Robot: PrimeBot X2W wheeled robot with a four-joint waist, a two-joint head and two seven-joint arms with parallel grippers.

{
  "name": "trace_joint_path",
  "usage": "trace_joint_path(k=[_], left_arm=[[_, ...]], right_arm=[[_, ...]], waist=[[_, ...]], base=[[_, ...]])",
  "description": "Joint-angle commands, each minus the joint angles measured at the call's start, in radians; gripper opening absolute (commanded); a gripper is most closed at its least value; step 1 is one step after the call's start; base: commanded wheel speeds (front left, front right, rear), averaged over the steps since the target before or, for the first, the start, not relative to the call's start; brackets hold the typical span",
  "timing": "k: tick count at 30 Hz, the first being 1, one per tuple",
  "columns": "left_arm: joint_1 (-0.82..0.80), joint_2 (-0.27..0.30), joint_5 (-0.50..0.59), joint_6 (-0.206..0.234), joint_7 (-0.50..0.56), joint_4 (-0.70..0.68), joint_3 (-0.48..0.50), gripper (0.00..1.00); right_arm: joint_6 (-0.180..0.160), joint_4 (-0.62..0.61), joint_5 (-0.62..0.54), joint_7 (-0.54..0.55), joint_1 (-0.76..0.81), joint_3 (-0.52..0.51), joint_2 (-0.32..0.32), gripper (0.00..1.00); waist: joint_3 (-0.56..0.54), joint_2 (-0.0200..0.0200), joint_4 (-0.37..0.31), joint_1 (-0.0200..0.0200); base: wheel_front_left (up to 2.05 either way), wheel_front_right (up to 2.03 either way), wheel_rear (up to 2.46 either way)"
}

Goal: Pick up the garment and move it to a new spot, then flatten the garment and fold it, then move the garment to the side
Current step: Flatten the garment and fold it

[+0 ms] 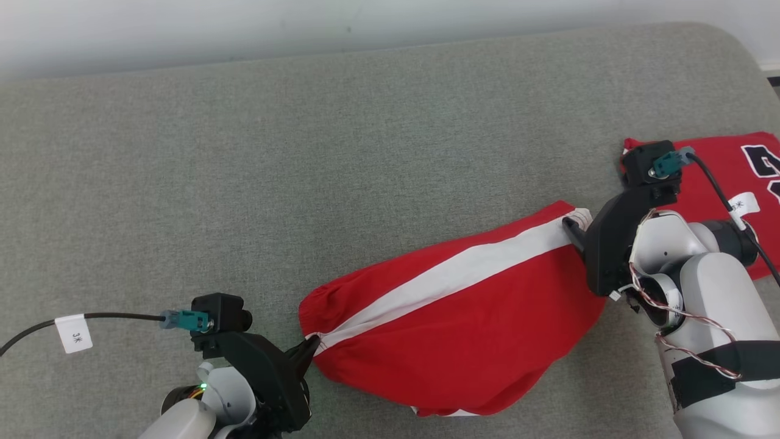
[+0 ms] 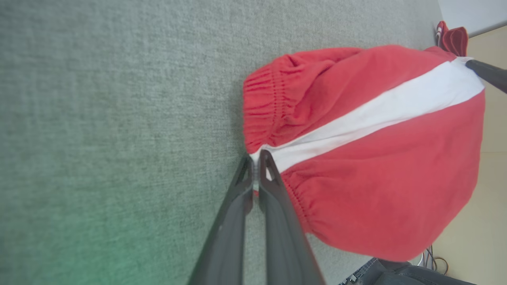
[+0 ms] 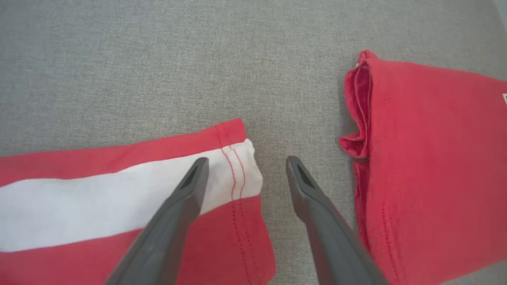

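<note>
The garment is a pair of red shorts with a white side stripe, lying bunched on the grey padded surface. My left gripper is shut on the garment's gathered waistband edge, right where the white stripe ends; the left wrist view shows both fingers pinched together on that edge. At the other end, my right gripper is open over the stitched hem. In the right wrist view one finger lies above the white stripe of the garment and the other above bare grey surface.
A second red garment, folded and with black lettering, lies at the right edge just behind my right arm, and appears again a short gap from the hem. The surface's edge and beige floor show beyond the shorts.
</note>
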Motion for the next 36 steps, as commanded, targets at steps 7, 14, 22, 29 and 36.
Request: trace_joint_path(k=[7,14,22,29,36], left_arm=[[-0.023,-0.005,0.013,0.0,0.003,0.006,-0.006,0.0],[-0.028,-0.008,0.016,-0.003,0.003,0.007,-0.007,0.0],[-0.047,-0.004,0.035,-0.014,-0.062,-0.007,0.026,0.0],[-0.096,-0.034,-0.005,-0.08,-0.188,-0.061,0.136,0.0],[-0.294,-0.017,-0.104,-0.144,-0.123,-0.083,0.253,0.0]], right_arm=[[-0.002,0.022,0.072,0.048,-0.02,-0.022,0.005,1.0],[-0.002,0.026,0.083,0.081,0.0,-0.019,0.013,0.0],[-0.002,-0.054,0.099,0.061,-0.006,-0.04,0.006,0.0],[-0.002,-0.122,0.119,-0.081,-0.054,-0.087,0.029,0.0],[-0.002,-0.153,0.164,-0.187,-0.173,-0.054,0.01,0.0]], waist=[[0.024,-0.0001,0.012,-0.0001],[0.034,-0.0001,0.013,-0.0001],[0.011,-0.0001,0.011,-0.0001],[-0.007,-0.0001,0.006,-0.0001],[0.003,-0.0001,-0.021,-0.0001]], base=[[0.0,0.0,0.0],[0.0,0.0,0.0],[0.0,0.0,0.0],[0.0,0.0,0.0],[0.0,0.0,0.0]])
